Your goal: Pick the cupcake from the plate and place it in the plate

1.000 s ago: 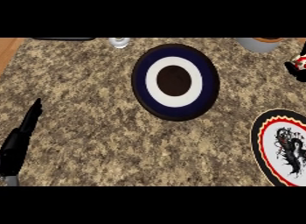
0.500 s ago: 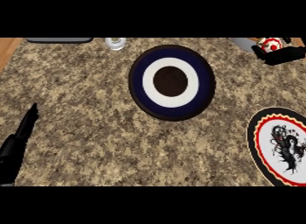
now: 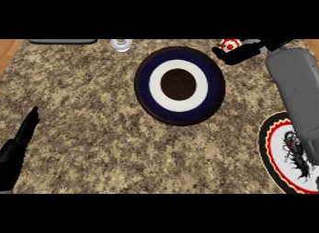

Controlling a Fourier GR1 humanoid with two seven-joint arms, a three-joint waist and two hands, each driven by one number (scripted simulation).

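Cupcake (image 3: 230, 44) in hand is how we would sum up this moment: our right hand (image 3: 241, 53) sits at the far edge of the counter (image 3: 88, 118), its dark fingers curled round the small red-and-white cake, which shows just past the fingertips near the top of the head view. The grey right forearm (image 3: 300, 95) runs up the right side and covers part of the red-rimmed plate (image 3: 278, 150) with the dark dragon-like figure, the plate nearest us on that side. We judge that plate to be the source, since the cake is off it and nothing else rests on the part we can see. The blue plate (image 3: 180, 85), with its white ring and dark centre, lies in the middle of the counter to the left of the hand and carries nothing yet. So the pick looks done, and the carry across and the set-down are left; the hand is beside the blue plate's upper right rim, not over it. Our left hand (image 3: 18, 145) rests at the lower left with straight fingers, holding nothing. A small glass (image 3: 121, 44) stands at the far edge, well clear of the path.
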